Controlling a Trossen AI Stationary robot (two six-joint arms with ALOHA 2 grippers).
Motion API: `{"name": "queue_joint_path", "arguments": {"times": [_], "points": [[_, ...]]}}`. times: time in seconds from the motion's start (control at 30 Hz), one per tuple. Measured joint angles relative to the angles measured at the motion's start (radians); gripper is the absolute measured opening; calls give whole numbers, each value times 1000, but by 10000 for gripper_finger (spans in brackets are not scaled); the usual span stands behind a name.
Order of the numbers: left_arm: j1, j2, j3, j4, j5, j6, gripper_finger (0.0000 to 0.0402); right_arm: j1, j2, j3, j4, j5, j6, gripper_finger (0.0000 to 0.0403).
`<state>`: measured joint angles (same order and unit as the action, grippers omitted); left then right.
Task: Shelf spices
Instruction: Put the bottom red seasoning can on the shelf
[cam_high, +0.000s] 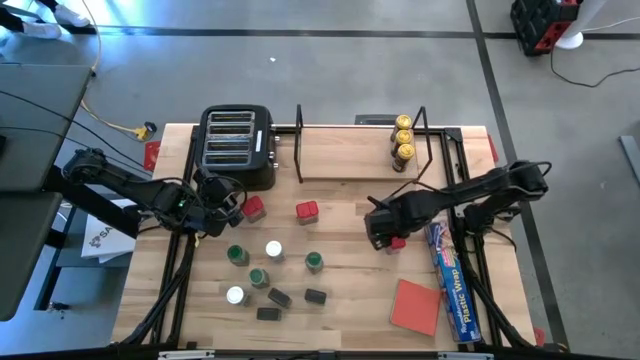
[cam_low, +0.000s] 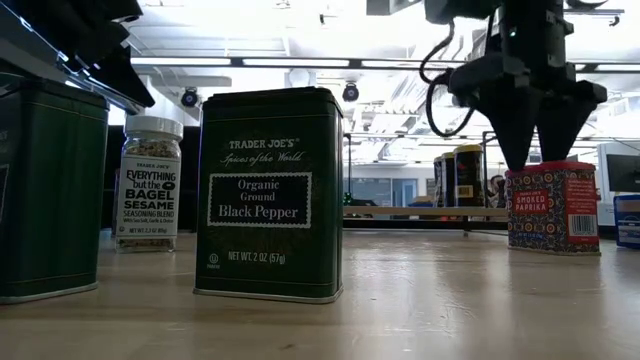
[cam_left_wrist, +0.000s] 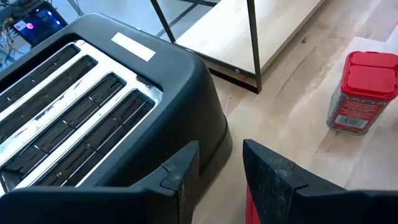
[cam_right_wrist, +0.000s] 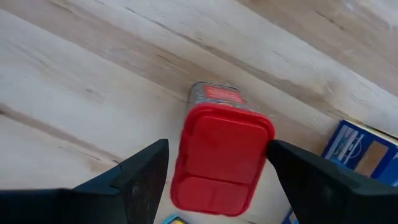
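My right gripper (cam_high: 385, 232) points down, open, just above a red-lidded smoked paprika tin (cam_right_wrist: 221, 158) that stands upright on the table (cam_high: 340, 240). One finger is on each side of its lid, and I see no touch. My left gripper (cam_left_wrist: 221, 171) hovers open beside the toaster, with a red tin (cam_high: 253, 208) close below it. Another red tin (cam_left_wrist: 360, 93) stands farther right. The shelf (cam_high: 350, 160) holds three yellow-topped jars (cam_high: 403, 140) on its wooden board. Several green-, white- and black-topped spices (cam_high: 270, 275) stand loose at the near left.
A black toaster (cam_high: 238, 145) sits at the far left beside the shelf. A blue plastic-wrap box (cam_high: 452, 280) lies along the right edge, close to my right gripper, and a flat red pad (cam_high: 415, 305) lies near it. A black pepper tin (cam_low: 268, 195) stands near the low camera.
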<state>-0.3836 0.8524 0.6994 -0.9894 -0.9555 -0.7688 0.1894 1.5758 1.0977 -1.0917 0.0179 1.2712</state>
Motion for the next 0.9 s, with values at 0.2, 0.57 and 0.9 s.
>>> {"name": "queue_joint_path", "arguments": {"times": [0.2, 0.57, 0.9], "points": [[0, 0, 0, 0, 0, -5, 119, 0, 28, -2, 8, -27, -36, 279], [0, 0, 0, 0, 1, -5, 119, -42, 52, -1, 41, -6, -233, 204], [0, 0, 0, 0, 3, -5, 119, -315, 28, 234, -9, 30, -729, 204]]}}
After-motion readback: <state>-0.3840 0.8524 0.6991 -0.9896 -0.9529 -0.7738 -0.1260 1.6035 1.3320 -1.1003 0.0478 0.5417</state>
